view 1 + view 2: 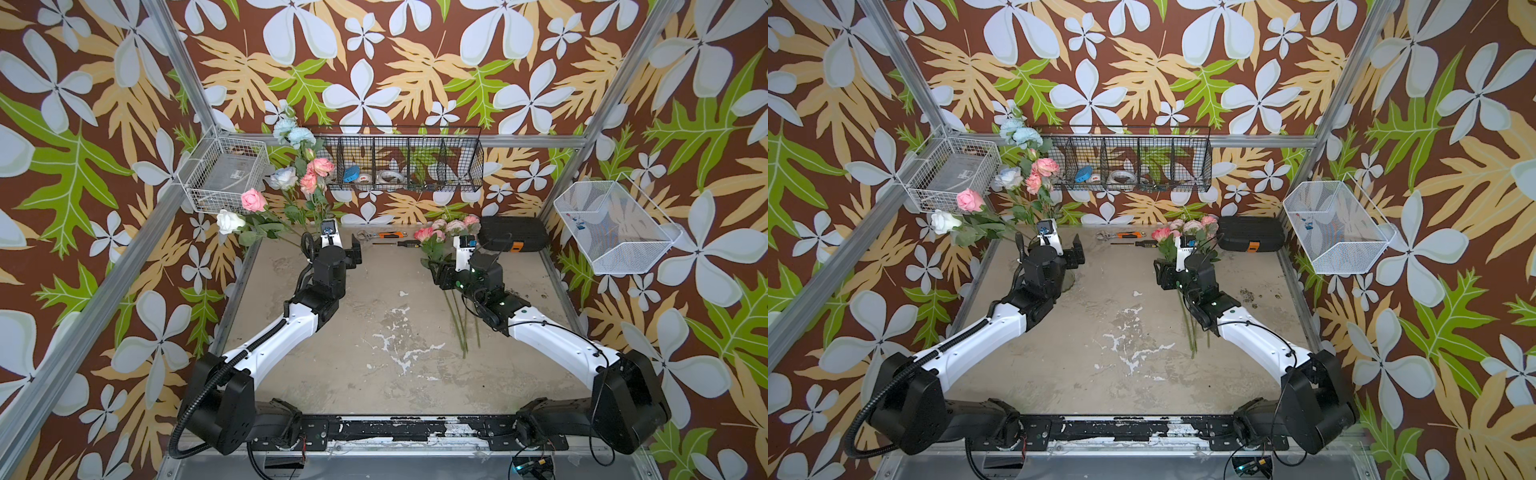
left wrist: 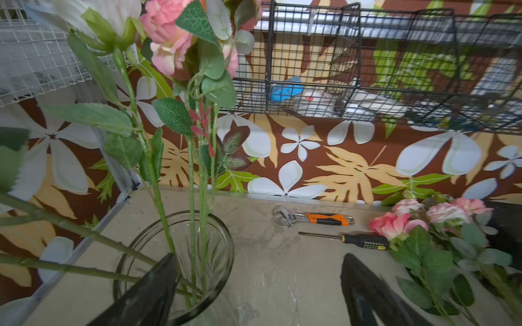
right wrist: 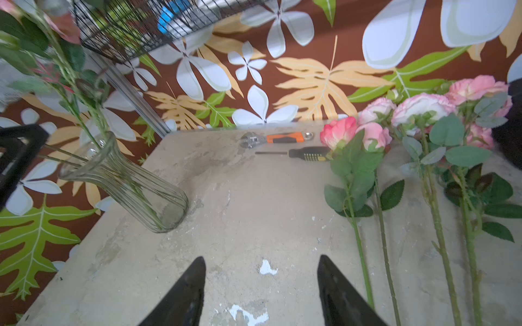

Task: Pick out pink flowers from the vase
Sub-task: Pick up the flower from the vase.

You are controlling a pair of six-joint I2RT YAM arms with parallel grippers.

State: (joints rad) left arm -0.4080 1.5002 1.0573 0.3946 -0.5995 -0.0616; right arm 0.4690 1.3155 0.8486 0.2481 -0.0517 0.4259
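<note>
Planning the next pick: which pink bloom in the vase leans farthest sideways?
The pink rose beside the white rose, by the white wire basket; the coral blooms stand higher, more upright.

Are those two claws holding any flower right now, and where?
Nothing is held. The left gripper gapes by the vase; the right gripper is open too.

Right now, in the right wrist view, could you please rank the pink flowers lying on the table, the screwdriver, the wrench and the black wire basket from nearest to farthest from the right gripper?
1. pink flowers, stems lying right beside the right gripper.
2. screwdriver, farther ahead, handle by the blooms.
3. wrench, just beyond the screwdriver.
4. black wire basket, hung high, farthest back.
</note>
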